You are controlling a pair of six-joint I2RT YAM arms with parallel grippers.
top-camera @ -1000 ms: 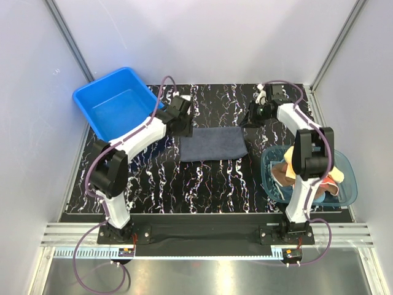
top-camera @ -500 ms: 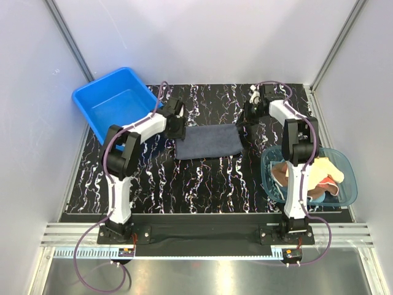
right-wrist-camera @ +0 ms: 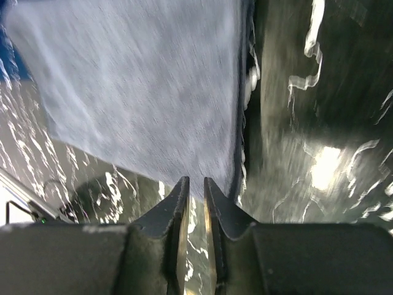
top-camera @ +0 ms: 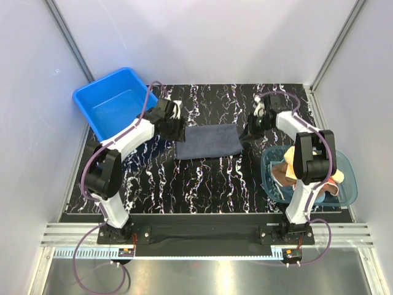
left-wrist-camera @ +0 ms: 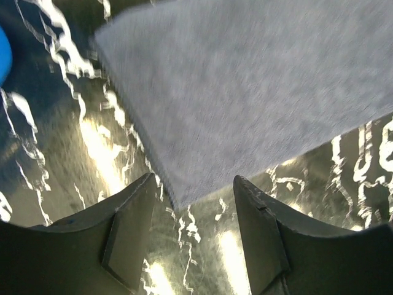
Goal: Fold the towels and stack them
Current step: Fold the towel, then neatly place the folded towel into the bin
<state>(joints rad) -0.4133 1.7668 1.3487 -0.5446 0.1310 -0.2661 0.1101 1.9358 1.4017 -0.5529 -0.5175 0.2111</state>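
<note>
A dark navy-grey towel (top-camera: 207,141) lies flat as a rectangle on the black marbled table. My left gripper (top-camera: 178,129) is at its back-left corner, jaws open and empty. In the left wrist view the towel's corner (left-wrist-camera: 258,92) lies just ahead of the open gripper (left-wrist-camera: 193,190). My right gripper (top-camera: 249,127) is at the towel's back-right side. In the right wrist view its jaws (right-wrist-camera: 195,184) are almost closed with a thin gap and nothing between them, just short of the towel's edge (right-wrist-camera: 141,86). Brown (top-camera: 284,173) and yellow (top-camera: 328,167) towels lie bunched in the teal bowl.
A blue plastic tub (top-camera: 113,101) stands at the back left, close behind my left arm. The translucent teal bowl (top-camera: 265,178) sits at the right, beside my right arm. Grey walls enclose the table on three sides.
The navy-grey towel has slid slightly left. My left gripper has backed off to its left corner; my right gripper has moved a little toward the front, off the towel's edge.
</note>
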